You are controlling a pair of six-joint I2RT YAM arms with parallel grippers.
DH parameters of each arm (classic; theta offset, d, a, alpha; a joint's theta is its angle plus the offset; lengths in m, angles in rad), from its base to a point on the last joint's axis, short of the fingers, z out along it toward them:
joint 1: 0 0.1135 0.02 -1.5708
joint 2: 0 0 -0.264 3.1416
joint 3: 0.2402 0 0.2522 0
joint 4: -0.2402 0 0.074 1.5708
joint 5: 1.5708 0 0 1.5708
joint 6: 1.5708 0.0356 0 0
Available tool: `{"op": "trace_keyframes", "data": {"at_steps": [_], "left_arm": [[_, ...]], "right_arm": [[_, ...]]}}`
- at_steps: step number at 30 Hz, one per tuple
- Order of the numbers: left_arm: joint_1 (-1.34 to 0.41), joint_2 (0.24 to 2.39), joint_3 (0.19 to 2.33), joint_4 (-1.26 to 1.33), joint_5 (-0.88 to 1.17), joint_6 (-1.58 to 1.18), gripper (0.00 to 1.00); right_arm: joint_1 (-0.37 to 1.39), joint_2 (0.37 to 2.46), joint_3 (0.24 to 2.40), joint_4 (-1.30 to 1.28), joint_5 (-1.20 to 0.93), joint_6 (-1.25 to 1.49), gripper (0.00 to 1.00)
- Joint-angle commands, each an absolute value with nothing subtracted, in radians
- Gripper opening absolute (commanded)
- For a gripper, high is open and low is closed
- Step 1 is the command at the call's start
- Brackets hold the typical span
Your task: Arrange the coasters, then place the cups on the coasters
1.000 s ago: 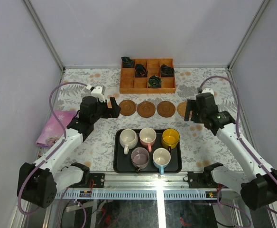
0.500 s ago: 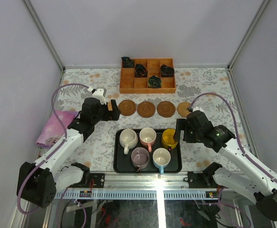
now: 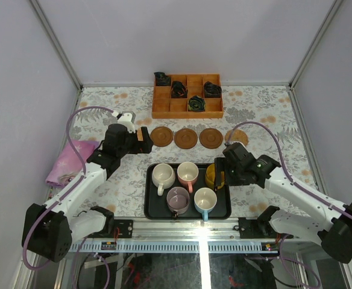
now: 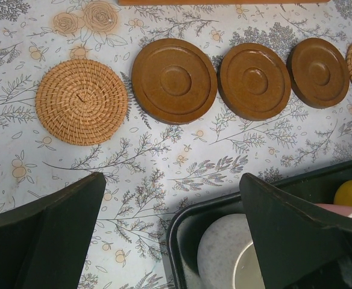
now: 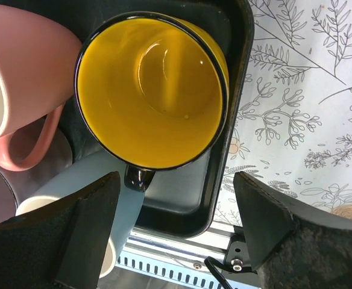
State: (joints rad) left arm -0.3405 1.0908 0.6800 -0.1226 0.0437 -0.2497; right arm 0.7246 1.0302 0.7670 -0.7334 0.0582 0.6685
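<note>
Five coasters lie in a row behind the tray: a woven one (image 4: 81, 101), three brown discs (image 4: 174, 80) (image 4: 254, 80) (image 4: 319, 73), and a woven-looking one at the right end (image 3: 236, 137). The black tray (image 3: 152, 208) holds the cups: cream (image 3: 163, 175), pink (image 3: 187, 173), yellow (image 5: 152, 90), mauve (image 3: 177, 198) and light blue (image 3: 205, 200). My left gripper (image 4: 172, 177) hangs open above the table between the woven coaster and the tray's far left corner, holding nothing. My right gripper (image 5: 176, 180) is open over the yellow cup's near side, by its dark handle, with nothing between its fingers.
An orange square-celled wooden box (image 3: 187, 96) with small dark objects stands behind the coasters. A pink cloth (image 3: 67, 161) lies at the left table edge. The metal frame rail (image 3: 200, 229) runs just in front of the tray.
My right arm has swung from the right-end coaster down and left to the tray, and is still moving at the yellow cup. The left gripper has barely shifted.
</note>
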Motion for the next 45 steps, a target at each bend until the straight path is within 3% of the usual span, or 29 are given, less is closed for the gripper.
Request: {"op": "trace_keyframes", "data": {"at_steps": [1, 19, 33, 45], "left_arm": [[-0.344, 1.098, 0.676, -0.1, 0.033, -0.258, 0.94], [-0.343, 1.145, 0.683, -0.074, 0.044, -0.256, 0.94], [-0.343, 1.168, 0.679, -0.055, 0.044, -0.256, 0.95], [-0.344, 1.148, 0.668, -0.062, 0.033, -0.266, 0.95]], "right_arm": [[0.739, 1.063, 0.774, -0.686, 0.051, 0.655, 0.82], [0.74, 1.213, 0.746, -0.714, 0.08, 0.665, 0.71], [0.74, 1.253, 0.773, -0.697, 0.189, 0.656, 0.72], [0.741, 1.192, 0.737, -0.592, 0.137, 0.642, 0.64]]}}
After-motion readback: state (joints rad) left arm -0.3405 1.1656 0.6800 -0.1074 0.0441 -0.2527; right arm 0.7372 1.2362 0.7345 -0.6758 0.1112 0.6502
